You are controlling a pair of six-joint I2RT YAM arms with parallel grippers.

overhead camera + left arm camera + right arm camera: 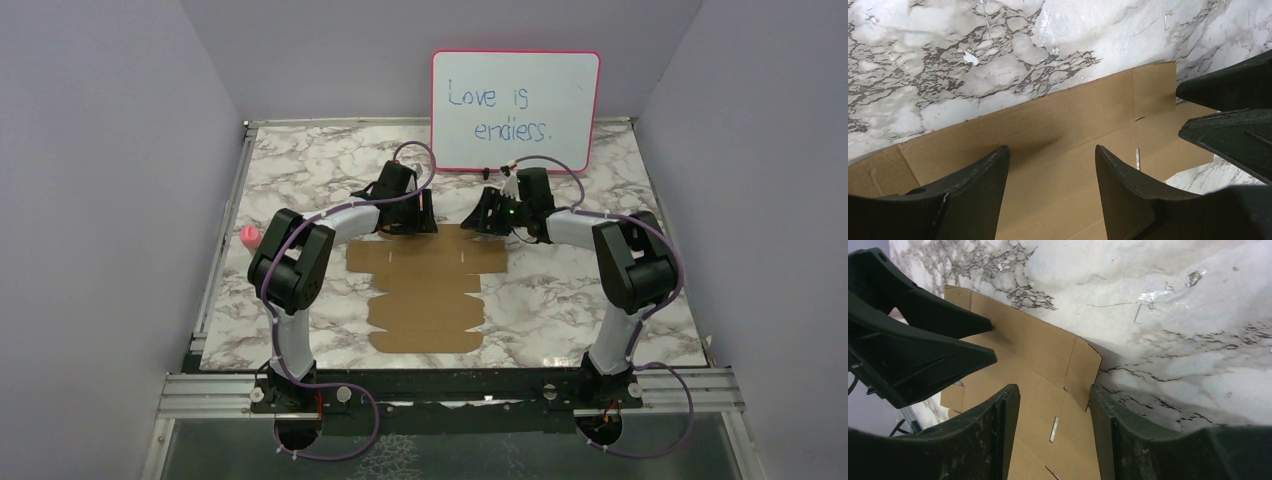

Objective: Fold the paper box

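Parted left fingers [975, 195] hover empty above the far strip of the paper box [428, 290], a flat die-cut sheet lying on the marble desk [300, 165] between both arms. Likewise apart and empty, the right fingers [993, 440] straddle its slightly lifted far-right corner flap. The sheet looks light, thin and prone to sliding; flap edges beside creases offer the best hold.

The left arm [296, 262] rises from its base, bends at the elbow and reaches forward and inward; the right arm [632, 262] mirrors it. Both angle downward at the far end, near each other at the middle. The left end effector [1051, 148] has its jaws apart. The right end effector [1054, 386] likewise stands parted, just beside the left, not touching it
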